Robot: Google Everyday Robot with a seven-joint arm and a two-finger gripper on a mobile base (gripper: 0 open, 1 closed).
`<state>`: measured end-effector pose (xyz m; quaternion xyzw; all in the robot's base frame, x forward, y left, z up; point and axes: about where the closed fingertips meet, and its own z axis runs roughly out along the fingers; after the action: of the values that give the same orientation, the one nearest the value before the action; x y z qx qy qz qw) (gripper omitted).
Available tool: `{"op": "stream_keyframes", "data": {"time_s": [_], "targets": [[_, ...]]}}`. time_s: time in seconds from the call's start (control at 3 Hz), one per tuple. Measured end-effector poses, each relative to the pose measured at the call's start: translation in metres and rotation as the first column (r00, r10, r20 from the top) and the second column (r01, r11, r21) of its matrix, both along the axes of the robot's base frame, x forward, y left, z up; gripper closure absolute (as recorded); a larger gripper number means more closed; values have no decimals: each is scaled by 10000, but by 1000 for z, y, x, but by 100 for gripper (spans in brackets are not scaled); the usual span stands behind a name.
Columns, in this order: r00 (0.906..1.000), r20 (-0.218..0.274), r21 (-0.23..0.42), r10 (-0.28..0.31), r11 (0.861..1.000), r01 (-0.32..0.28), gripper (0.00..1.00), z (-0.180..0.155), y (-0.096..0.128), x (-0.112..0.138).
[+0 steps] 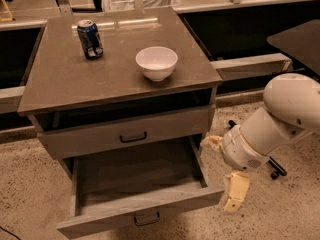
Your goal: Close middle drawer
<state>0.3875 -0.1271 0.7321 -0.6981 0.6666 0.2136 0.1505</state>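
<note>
Middle drawer [125, 213]: pulled well out of the cabinet, nearest the camera. The tray is bare, and the black loop handle [147, 218] is set low on the front panel.

Gripper [224, 168]: held just beside the drawer's right front corner, with fingers spread and nothing grasped. One finger [236, 192] hangs below the panel.

Risks, as judged:
- A push applied at that corner rather than mid-panel could skew the tray on its runners and jam it.
- The upper finger could be pinched between the drawer side and the cabinet frame.
- The low finger could slip under the panel.
- A hard shove could jolt whatever is carried above.

Upper drawer [125, 134]: taller front, apparently slightly ajar.

Bench [60, 84]: grey-brown top carrying a white bowl [156, 62] and, farther back, a blue can [90, 39], both upright and apart.

Room: speckled floor [30, 184], a castor [274, 174] behind the arm, and dark panels and pale rails beyond.
</note>
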Motion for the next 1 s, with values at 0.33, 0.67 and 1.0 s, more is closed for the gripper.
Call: {"op": "stream_keyframes", "data": {"time_s": [0.33,0.67,1.0], "targets": [[9992,274,344,299,9989,-308,0,-13,13,4],[9971,615,2787,452,9584,-607,0,-78,58,-15],[9845,1656,3764,571,9191,-1166,0,-124,93,-19]]}}
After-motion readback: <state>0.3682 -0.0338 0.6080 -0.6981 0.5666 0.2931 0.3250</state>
